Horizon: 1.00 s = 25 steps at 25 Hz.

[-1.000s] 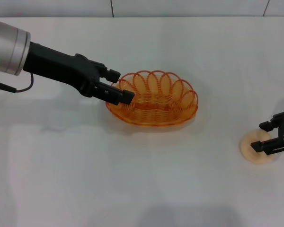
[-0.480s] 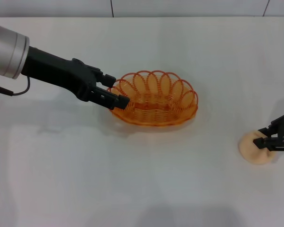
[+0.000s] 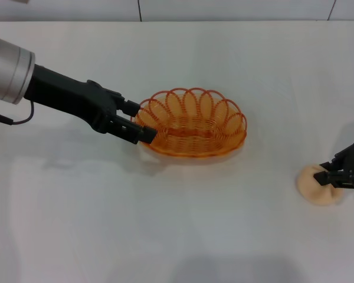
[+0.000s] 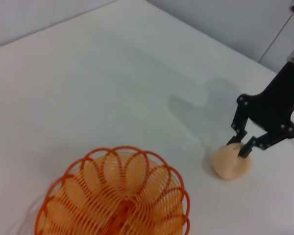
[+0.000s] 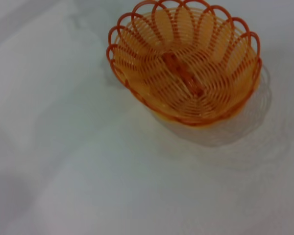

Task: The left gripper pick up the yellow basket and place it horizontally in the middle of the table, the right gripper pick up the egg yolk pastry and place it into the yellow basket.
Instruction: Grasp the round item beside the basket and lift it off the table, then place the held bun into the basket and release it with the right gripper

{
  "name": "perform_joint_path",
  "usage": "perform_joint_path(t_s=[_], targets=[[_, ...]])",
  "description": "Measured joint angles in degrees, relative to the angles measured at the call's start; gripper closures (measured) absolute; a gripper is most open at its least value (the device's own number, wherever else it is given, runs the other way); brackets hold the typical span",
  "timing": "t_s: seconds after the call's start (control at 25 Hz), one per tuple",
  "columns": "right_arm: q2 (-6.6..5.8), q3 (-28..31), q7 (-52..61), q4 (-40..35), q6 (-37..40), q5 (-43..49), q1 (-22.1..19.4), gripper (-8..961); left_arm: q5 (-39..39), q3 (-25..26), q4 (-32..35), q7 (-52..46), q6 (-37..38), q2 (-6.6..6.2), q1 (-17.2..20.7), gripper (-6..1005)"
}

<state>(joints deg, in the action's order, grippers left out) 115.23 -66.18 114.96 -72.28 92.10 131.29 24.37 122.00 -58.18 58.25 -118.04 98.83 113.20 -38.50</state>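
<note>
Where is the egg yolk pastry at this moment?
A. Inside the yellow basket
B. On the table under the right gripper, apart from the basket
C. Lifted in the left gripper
B: the egg yolk pastry lies on the table with the right gripper upon it, well clear of the yellow basket, which holds nothing.

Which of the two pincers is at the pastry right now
The right pincer, the short all-black one, sits on the egg yolk pastry. The left pincer, with the silver cylinder, is at the yellow basket rim.
</note>
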Motion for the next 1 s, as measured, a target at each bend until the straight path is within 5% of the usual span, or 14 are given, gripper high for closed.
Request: perform_joint_path(t_s=[0.48,1.0], targets=[[0.09,0.00,4.04,-0.89,0.52,-0.93,2.37,848,0.81,0.04,0.00,0.05,1.00,-0.11,1.22,137],[0.55,-2.25,5.62,-0.89,-1.72,-6.81,10.17,889,1.14,-0.02,0.02,0.87,1.02,-0.17,3.00,137]])
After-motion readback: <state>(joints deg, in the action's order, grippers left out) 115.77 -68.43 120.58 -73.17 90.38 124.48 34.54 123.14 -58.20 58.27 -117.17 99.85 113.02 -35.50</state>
